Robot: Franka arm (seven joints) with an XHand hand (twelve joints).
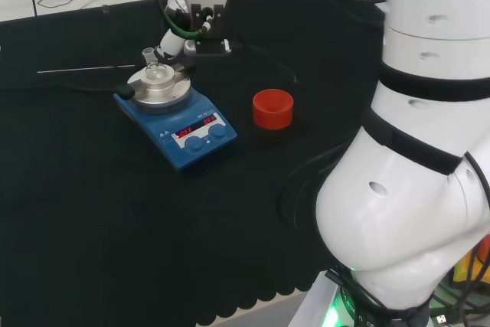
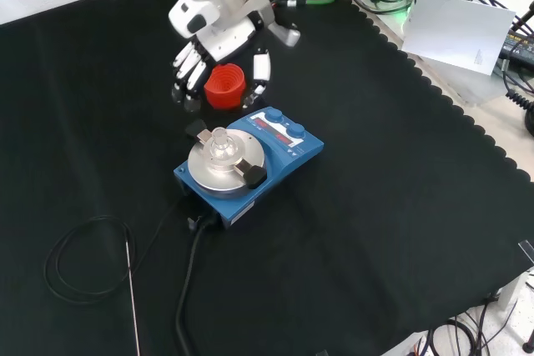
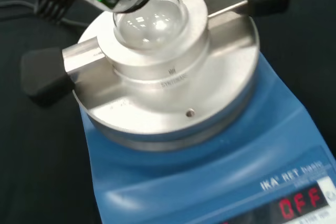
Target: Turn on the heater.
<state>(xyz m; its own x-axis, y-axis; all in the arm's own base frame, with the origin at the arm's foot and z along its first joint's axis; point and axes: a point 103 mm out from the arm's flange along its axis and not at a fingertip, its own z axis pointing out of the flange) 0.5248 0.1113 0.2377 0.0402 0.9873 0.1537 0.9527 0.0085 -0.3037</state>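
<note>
Heater [image 2: 250,160] lies diagonally, knobs facing the red ring [image 2: 225,85].

Front view: the heater [image 2: 250,160] sits mid-table [image 2: 400,231], its panel end facing up and right. On its plate [image 2: 224,168] stands a block with a flask [image 2: 219,143] seated in it. Just behind the heater, higher in the view, is the ring stand [image 2: 225,87], and the hand [image 2: 190,68] hangs with its fingers seen on either side of the stand, above the cloth, apart from the heater. A cable [image 2: 190,281] runs out from the heater's near end toward the bottom edge; a looped wire [image 2: 79,264] and a thin rod [image 2: 132,298] lie to the lower left. Head view: the stand [image 1: 272,109] is right of the heater [image 1: 178,120], near it but apart.
</note>
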